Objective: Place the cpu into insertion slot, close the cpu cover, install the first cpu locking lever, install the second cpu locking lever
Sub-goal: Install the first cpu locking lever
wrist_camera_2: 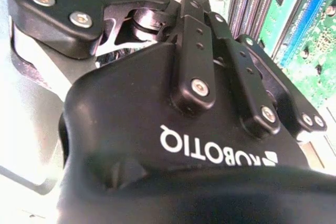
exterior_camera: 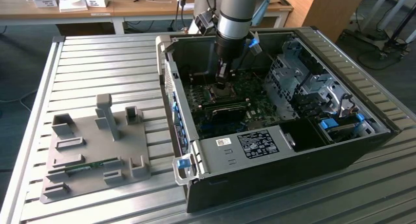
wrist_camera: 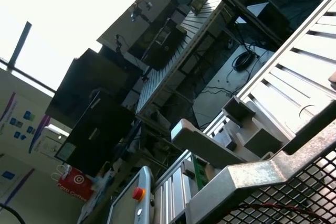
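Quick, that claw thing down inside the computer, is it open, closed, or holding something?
End effector: down inside the open black computer case, over the green motherboard; closed, holding nothing.

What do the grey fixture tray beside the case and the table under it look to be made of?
The fixture tray looks like matte grey plastic, possibly printed: dull, uniform, blocky moulded posts. The table looks like bare aluminium: pale silvery slats with a soft sheen and long grooves.

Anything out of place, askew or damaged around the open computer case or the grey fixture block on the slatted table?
Nothing stands out. The gripper is down inside the open computer case over the motherboard's socket area. The grey fixture block sits flat on the slatted table, apart from the case.
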Robot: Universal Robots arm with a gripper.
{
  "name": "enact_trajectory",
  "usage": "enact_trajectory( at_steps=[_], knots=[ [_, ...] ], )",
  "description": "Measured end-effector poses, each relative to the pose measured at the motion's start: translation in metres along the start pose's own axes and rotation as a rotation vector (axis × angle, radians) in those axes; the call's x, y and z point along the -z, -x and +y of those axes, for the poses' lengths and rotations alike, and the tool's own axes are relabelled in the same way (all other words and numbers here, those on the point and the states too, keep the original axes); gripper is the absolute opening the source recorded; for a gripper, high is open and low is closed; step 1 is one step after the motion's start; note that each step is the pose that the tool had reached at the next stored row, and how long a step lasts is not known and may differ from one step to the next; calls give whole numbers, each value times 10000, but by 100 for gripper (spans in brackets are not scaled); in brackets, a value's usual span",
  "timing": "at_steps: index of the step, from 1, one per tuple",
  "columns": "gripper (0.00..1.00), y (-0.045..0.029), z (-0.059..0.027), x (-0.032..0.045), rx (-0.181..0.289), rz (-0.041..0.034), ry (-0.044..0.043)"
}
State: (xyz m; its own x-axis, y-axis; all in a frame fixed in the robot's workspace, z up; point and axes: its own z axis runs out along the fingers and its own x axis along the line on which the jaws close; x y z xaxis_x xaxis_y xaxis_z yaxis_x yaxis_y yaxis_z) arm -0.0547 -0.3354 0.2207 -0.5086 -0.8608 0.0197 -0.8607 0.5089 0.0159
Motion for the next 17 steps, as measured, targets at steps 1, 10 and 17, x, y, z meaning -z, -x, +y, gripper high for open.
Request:
enact_trajectory(
  at_steps=[1, 10, 17],
  knots=[
    [11, 0, 0, 0, 19, 1, 0],
    [11, 0, 0, 0, 189, 3, -4],
    [11, 0, 0, 0, 321, 6, -6]
  ],
)
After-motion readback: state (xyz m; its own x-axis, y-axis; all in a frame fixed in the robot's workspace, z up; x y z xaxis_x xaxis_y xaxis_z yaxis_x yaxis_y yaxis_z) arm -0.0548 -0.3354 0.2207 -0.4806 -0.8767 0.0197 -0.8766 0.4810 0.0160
